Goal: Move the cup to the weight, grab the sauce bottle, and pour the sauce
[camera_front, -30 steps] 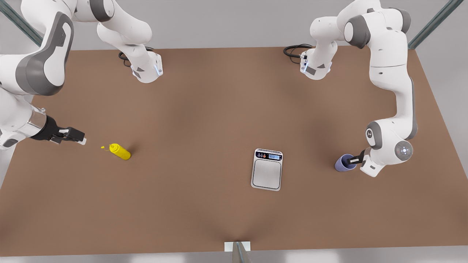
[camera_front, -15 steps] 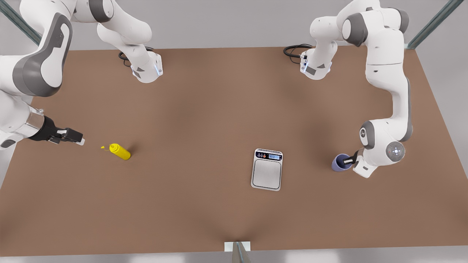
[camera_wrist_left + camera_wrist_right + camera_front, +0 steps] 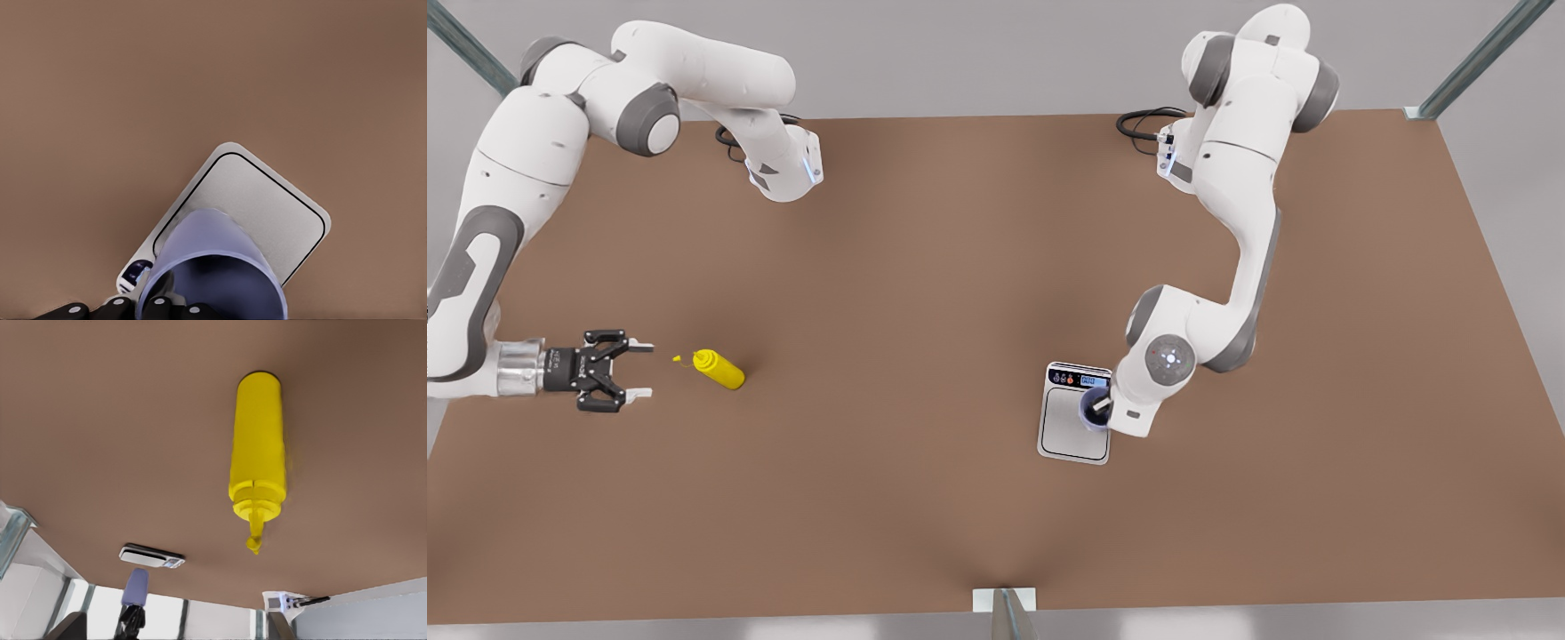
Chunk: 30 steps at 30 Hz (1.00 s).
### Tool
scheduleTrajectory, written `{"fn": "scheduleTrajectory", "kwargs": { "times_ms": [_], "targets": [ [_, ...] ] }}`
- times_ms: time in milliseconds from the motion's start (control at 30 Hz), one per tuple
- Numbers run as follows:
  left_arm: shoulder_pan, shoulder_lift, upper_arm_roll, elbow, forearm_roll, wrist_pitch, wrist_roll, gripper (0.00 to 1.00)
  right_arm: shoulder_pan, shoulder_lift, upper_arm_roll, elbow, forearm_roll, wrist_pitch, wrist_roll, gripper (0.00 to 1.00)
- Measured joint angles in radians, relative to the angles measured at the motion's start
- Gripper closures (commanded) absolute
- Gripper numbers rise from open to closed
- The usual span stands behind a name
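Left pincer [image 3: 1100, 407], lower right of center in the front view, is clamped on the cup [image 3: 1092, 405] rim, over the weight [image 3: 1075, 428]. We see the cup's dark inside with nothing in it; lavender-blue, tapered, plain [image 3: 212, 270]. Whether it touches the steel plate [image 3: 267, 213] we cannot tell. Right pincer [image 3: 639, 369], at the frame's left, is spread wide, just beside the sauce bottle [image 3: 719, 369]. Bottle is bright yellow, lying on the brown surface [image 3: 889, 293], nozzle [image 3: 254, 532] toward the pincer.
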Motion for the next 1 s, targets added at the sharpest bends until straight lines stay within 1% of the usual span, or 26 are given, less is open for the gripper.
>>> {"fn": "scheduleTrajectory", "kwargs": {
  "times_ms": [100, 233, 300, 367, 400, 500, 567, 600, 633, 700, 767, 833, 1000],
  "targets": [
    [-0.009, 0.023, 0.0, 0.032, -0.024, -0.001, -0.025, 0.79, -0.037, 0.007, 0.0, -0.047, 0.004, 0.002, -0.035, 0.0],
    [-0.025, 0.039, 0.0, 0.037, -0.055, 0.014, -0.032, 0.79, -0.1, 0.109, 0.001, -0.038, 0.093, -0.048, -0.034, 0.0],
    [-0.025, 0.043, 0.0, 0.035, -0.064, 0.015, -0.03, 0.76, -0.128, 0.147, 0.022, -0.037, 0.131, -0.061, -0.042, 0.0],
    [-0.024, 0.047, 0.0, 0.035, -0.071, 0.016, -0.022, 0.7, -0.151, 0.205, 0.038, -0.028, 0.156, -0.09, -0.073, 0.0],
    [-0.023, 0.047, 0.0, 0.036, -0.077, 0.016, -0.018, 0.67, -0.179, 0.227, 0.083, -0.027, 0.161, -0.092, -0.085, 0.0],
    [-0.022, 0.052, 0.0, 0.037, -0.103, 0.019, -0.016, 0.63, -0.183, 0.278, 0.098, -0.012, 0.163, -0.1, -0.15, 0.0],
    [-0.022, 0.053, 0.0, 0.036, -0.116, 0.019, -0.021, 0.57, -0.183, 0.292, 0.12, -0.013, 0.163, -0.1, -0.151, 0.0],
    [-0.022, 0.053, 0.0, 0.037, -0.12, 0.019, -0.023, 0.52, -0.188, 0.292, 0.123, -0.015, 0.162, -0.1, -0.151, 0.0],
    [-0.022, 0.053, 0.0, 0.036, -0.123, 0.018, -0.024, 0.42, -0.188, 0.294, 0.138, -0.015, 0.163, -0.1, -0.151, 0.0],
    [-0.021, 0.053, 0.0, 0.037, -0.127, 0.018, -0.023, 0.13, -0.188, 0.301, 0.151, -0.015, 0.163, -0.1, -0.151, 0.0],
    [-0.015, 0.052, 0.0, 0.035, -0.129, 0.018, -0.017, 0.08, -0.187, 0.299, 0.164, -0.014, 0.159, -0.1, -0.149, 0.0],
    [-0.011, 0.047, 0.0, 0.037, -0.13, 0.01, -0.014, 0.01, -0.187, 0.299, 0.164, -0.014, 0.15, -0.105, -0.149, 0.0],
    [-0.009, 0.02, 0.009, 0.058, -0.127, -0.01, -0.012, 0.01, -0.184, 0.296, 0.165, -0.01, 0.115, -0.149, -0.152, 0.0]
  ]
}}
